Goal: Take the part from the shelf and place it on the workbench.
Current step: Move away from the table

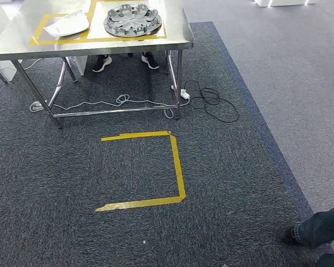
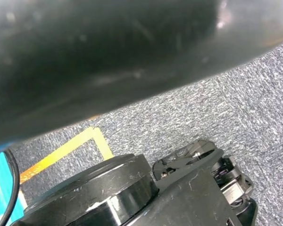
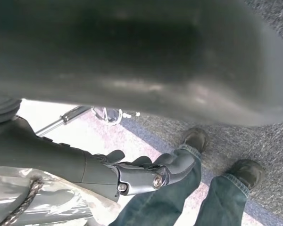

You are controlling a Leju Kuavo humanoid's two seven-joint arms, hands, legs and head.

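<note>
Steel workbench (image 1: 14, 41) sits far ahead-left, with a round wheel-like part (image 1: 132, 20) on it and a flat curved panel (image 1: 67, 24) just left of that. Someone's shoes (image 1: 102, 63) behind it, cables (image 1: 209, 100) underneath, floor tape outline (image 1: 176, 161) in front.

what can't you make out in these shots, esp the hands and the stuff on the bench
- Left hand: cannot tell from the left wrist view, where a blurred dark shape covers the upper part.
- Right hand: fingers curl; whether they grip the large grey blurred shape above is unclear.
- Workbench: far side cut off by the head view's top edge.
- Person: cut off by the frame's corner; a shoe and jeans leg show.
</note>
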